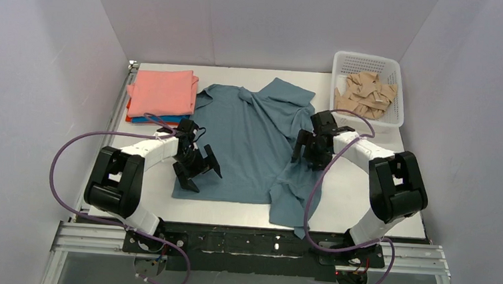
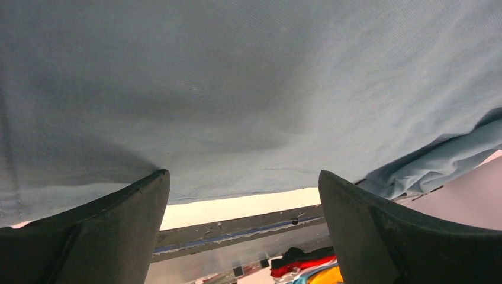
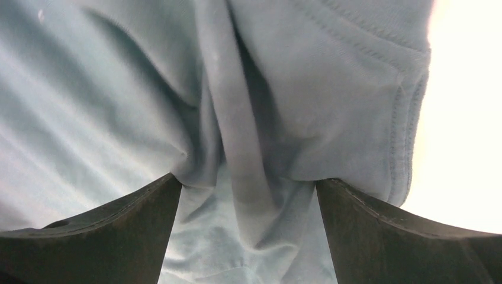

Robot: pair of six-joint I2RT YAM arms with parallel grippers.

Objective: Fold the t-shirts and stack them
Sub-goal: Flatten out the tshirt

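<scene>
Top external: left pincer (image 1: 200,175) and right pincer (image 1: 308,156) hover spread and empty over the grey-blue t-shirt (image 1: 249,138), which lies open on the desk (image 1: 342,195). Folding looks barely begun; next, pinch its side edges. Beyond sits the salmon-pink folded stack (image 1: 164,92).

Soft, even light is falling from overhead in the top view, tinting the pale walls (image 1: 47,67) faintly lilac and keeping the white worktop (image 1: 345,197) bright without glare. The arms are casting only weak, short shadows on the dusty grey-blue cotton t-shirt (image 1: 249,142). At the left wrist the cloth is looking dim and grainy, darkening towards the blurred black jaws. At the right wrist the right edge is burning out to pure white, and the folds are only softly shaded.
</scene>
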